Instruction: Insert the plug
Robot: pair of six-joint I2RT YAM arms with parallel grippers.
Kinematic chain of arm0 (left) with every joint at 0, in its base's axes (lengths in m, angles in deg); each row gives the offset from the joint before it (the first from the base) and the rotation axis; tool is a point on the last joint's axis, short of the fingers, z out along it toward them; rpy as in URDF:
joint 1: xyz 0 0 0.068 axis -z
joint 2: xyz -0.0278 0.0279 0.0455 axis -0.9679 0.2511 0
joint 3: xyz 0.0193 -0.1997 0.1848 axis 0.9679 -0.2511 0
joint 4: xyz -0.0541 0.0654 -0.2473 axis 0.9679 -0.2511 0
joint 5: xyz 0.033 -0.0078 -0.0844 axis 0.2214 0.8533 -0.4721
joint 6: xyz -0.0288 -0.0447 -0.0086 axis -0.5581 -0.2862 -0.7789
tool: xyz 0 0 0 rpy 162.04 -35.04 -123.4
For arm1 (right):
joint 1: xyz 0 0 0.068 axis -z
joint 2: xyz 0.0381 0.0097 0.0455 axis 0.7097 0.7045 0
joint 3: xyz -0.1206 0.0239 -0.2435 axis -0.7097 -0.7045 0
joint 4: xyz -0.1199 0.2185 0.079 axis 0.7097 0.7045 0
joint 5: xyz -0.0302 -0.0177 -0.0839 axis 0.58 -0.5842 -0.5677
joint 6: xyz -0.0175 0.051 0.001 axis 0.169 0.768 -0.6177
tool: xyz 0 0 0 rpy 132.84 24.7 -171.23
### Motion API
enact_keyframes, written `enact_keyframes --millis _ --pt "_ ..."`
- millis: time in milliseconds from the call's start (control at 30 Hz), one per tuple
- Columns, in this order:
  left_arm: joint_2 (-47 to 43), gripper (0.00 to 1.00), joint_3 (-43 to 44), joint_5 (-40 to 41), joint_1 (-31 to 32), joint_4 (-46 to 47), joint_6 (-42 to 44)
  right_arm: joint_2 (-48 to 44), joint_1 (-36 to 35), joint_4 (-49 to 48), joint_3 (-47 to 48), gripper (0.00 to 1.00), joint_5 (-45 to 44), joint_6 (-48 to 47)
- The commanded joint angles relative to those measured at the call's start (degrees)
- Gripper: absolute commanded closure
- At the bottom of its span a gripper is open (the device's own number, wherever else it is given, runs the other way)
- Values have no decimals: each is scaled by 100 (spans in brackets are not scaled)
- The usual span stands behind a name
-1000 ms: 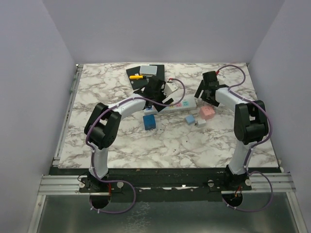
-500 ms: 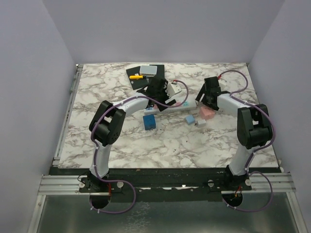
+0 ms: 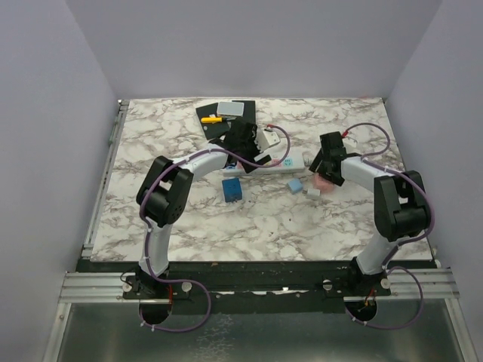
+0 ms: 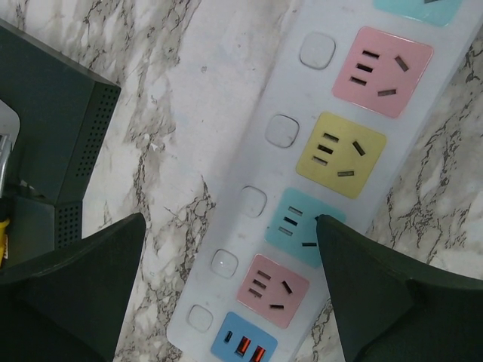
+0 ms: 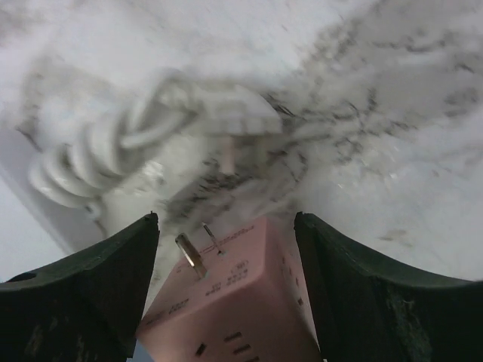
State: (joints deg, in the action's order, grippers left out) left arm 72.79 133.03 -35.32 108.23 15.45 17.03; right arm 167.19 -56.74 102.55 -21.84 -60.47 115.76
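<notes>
The white power strip with pink, yellow and teal sockets lies on the marble table; it also shows in the top view. My left gripper is open right above its end with the blue USB panel, a finger on each side. The pink plug lies with two metal prongs pointing up. My right gripper is open and straddles it, low over it; I see no firm contact. In the top view the right gripper covers most of the pink plug.
A coiled white cord with a white plug lies just beyond the pink plug. A dark blue cube, a light blue plug and a small white plug lie in front of the strip. Black boxes stand behind the left gripper.
My right gripper has moved from the strip's right end toward the near side and down over the pink plug. My left gripper has shifted slightly over the strip's left end.
</notes>
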Motion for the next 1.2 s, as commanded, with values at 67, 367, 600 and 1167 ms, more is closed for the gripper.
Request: enact_keyframes --millis 67,367,600,1167 --pt "20 9 -345 -412 -16 -553 158 -436 37 929 -574 26 -471 -8" --pt "-280 20 -1144 -1025 226 -733 216 -1309 63 1342 -1092 26 -752 253" --pt "-548 25 -1783 -1231 476 -724 369 -1915 63 1506 -1105 17 -648 282" --pt "-833 29 -2173 -1060 883 -543 589 112 46 1246 1104 14 246 830"
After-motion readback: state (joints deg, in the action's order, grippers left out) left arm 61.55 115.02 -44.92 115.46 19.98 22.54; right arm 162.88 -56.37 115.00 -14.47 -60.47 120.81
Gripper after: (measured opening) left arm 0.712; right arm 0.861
